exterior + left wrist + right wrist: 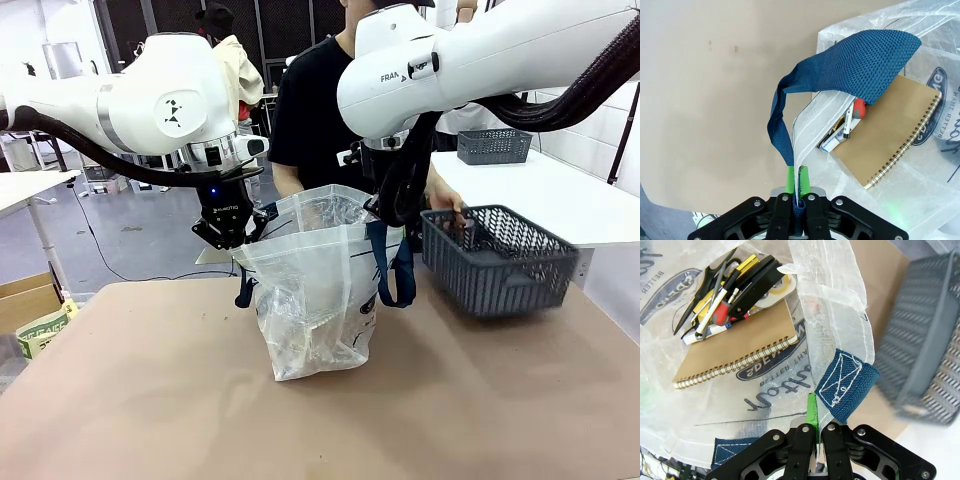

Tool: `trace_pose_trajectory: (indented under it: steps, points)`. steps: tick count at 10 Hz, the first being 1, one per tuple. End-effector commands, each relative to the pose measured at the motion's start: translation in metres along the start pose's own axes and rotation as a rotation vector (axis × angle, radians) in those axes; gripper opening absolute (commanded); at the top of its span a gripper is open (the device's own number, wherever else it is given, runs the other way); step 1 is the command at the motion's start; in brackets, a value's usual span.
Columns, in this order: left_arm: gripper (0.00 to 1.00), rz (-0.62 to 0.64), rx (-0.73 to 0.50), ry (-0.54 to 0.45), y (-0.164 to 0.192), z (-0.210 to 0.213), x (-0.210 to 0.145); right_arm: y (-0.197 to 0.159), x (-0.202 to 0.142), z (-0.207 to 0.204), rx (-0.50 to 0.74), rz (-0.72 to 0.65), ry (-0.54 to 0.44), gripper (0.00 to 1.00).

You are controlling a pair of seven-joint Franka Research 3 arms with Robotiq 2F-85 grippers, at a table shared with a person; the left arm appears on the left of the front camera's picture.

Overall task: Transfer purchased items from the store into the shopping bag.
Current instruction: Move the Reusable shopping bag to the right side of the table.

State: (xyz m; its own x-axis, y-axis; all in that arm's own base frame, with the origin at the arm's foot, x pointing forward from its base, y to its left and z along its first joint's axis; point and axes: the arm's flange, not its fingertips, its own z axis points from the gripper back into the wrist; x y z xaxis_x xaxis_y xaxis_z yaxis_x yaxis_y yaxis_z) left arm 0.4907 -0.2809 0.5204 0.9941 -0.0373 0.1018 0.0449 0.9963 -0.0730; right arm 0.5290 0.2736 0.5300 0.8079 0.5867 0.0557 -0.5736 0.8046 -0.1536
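Note:
The shopping bag (318, 300), whitish and translucent with navy straps, stands mid-table, held open at both sides. My left gripper (228, 235) is shut on its left rim by the blue strap (850, 60); the wrist view shows the fingertips (797, 177) pinching plastic and strap. My right gripper (816, 415) is shut on the opposite rim beside a strap end (847, 382). Inside the bag lie purchased items: a tan spiral notebook (735, 352) and a loose pile of pens and tools (727, 287). The store, a dark grey basket (500, 260), sits to the bag's right with a person's hand (447, 207) at its far rim.
The basket (925, 350) looks motion-blurred in the right wrist view. A second grey basket (493, 146) rests on a white table (560, 195) behind. A person in black stands across the table. Bare brown tabletop (150, 400) lies in front of the bag.

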Motion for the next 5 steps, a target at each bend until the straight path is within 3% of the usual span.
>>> trace_pose_trajectory:
  steps: [1, 5]
  points:
    - [0.00, 0.002, 0.002, 0.001, 0.001, 0.000, 0.000, 0.000, -0.001, -0.001, 0.000, -0.005, 0.004, 0.00]
    - [0.00, -0.023, -0.075, -0.009, -0.015, 0.003, -0.001, 0.010, 0.004, 0.010, 0.050, -0.118, -0.009, 0.00]
